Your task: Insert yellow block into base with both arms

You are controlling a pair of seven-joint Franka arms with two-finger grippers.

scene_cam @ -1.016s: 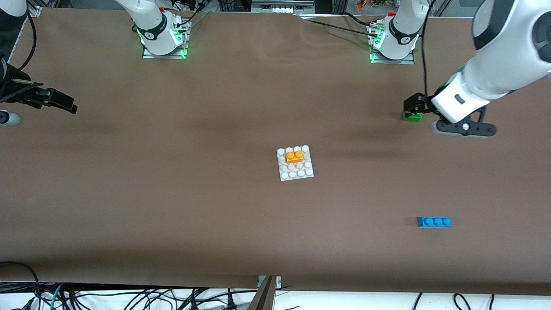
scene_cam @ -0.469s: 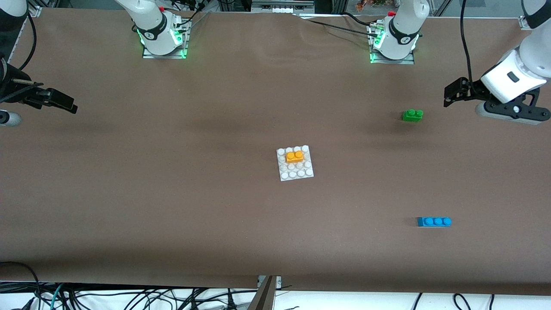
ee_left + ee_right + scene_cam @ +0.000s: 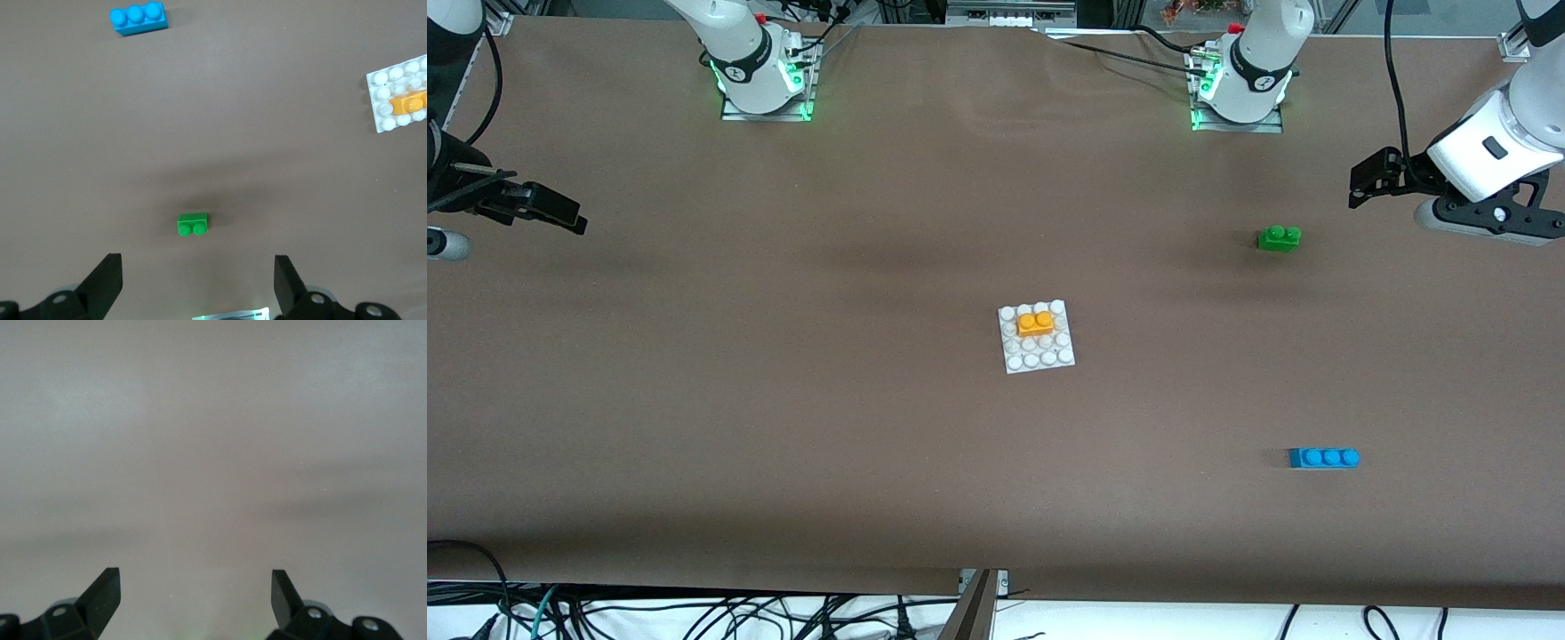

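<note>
Orange-yellow plastic, the small two-stud yellow block (image 3: 1035, 322) sits pressed onto the flat white studded base (image 3: 1037, 357) mid-table, in its rows farther from the front camera. A small green two-stud brick (image 3: 1279, 237) lies toward the left arm's end, and a longer blue three-stud brick (image 3: 1323, 457) lies nearer the camera. The left gripper (image 3: 1358, 187) hangs over bare brown table beside the green brick, fingers wide apart and empty. The right gripper (image 3: 560, 216) waits over its own end, fingers apart.
</note>
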